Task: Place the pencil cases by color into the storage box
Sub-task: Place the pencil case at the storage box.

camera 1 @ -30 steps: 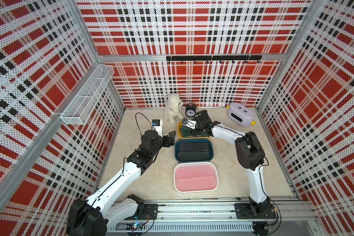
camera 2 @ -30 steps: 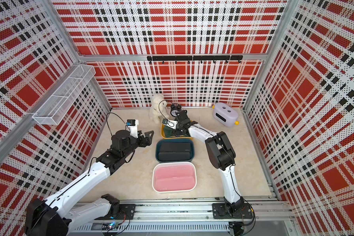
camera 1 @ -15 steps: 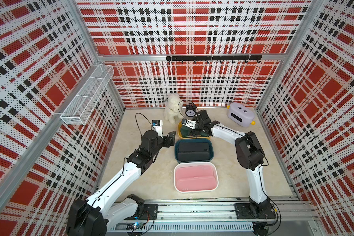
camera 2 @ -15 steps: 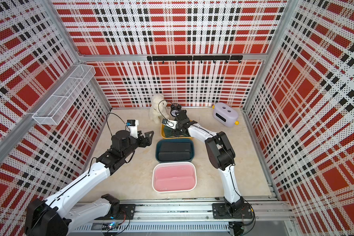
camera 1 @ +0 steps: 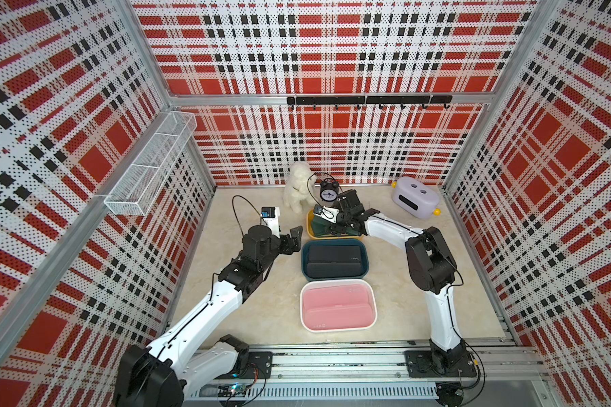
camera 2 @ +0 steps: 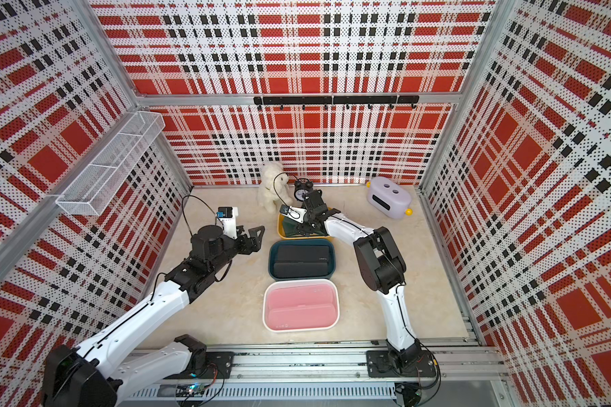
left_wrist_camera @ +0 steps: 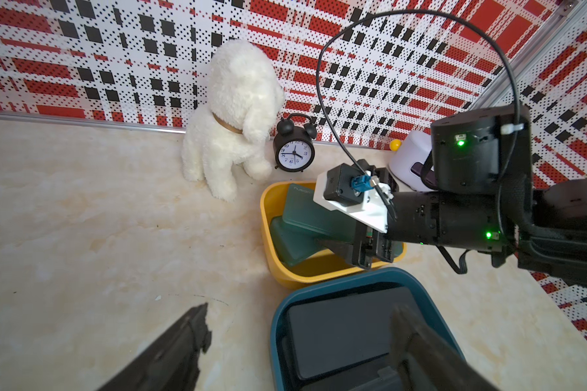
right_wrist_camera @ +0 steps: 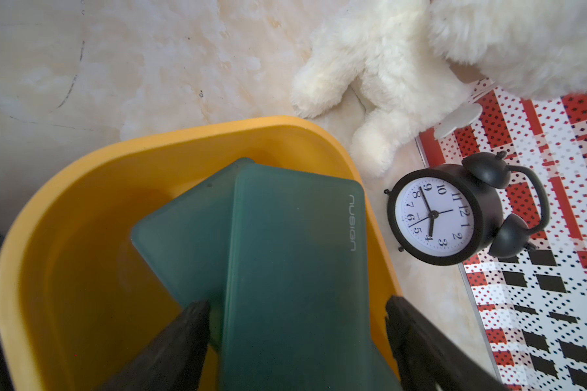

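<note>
Right arm (camera 1: pixel 388 227) reaches toward the back wall (camera 1: pixel 332 148), right gripper (right_wrist_camera: pixel 295 304) dipped into the yellow tub (right_wrist_camera: pixel 82 176), jaws parted astride the upper dark green pencil case (right_wrist_camera: pixel 295 237), which leans on another green one; not clamped. Left arm (camera 1: pixel 223 303) stretches diagonally, left gripper (left_wrist_camera: pixel 300 309) spread, empty, beside the teal tub (left_wrist_camera: pixel 336 279) holding black cases (left_wrist_camera: pixel 336 331). Pink cases (camera 1: pixel 336 306) lie in the white tub (camera 1: pixel 336 328).

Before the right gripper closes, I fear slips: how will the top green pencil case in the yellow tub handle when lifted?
Probably stiff: the top green case looks flat and straight-edged though propped askew on a lower green case. Its matte frosted surface should grip well. Tilted in the yellow tub, it may pivot if nudged.
</note>
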Controlling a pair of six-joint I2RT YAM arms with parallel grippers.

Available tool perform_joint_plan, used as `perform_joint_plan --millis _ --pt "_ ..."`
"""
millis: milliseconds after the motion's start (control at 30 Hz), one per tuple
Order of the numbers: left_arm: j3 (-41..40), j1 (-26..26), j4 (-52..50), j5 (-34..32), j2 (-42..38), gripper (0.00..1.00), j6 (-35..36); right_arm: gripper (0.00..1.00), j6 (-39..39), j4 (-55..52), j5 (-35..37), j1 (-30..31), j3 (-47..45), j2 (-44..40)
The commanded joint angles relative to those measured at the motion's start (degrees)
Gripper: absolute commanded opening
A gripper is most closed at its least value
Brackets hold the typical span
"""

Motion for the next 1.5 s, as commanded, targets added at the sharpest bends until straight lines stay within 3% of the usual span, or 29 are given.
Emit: perform_joint_plan --millis 0,1233,1467 --pt "-0.9 0.5 1.1 0.7 -1.0 0.88 -0.7 0.88 -0.8 -2.6 0.5 0.6 -1.4 0.8" --pt "1.0 0.7 2.2 1.2 3.2 0.88 -0.4 0.92 -5.0 -9.3 2.4 0.6 3.1 3.1" --pt "1.8 0.6 2.2 1.4 4.0 0.88 -0.1 0.92 -5.0 -9.3 2.4 0.6 2.4 0.2"
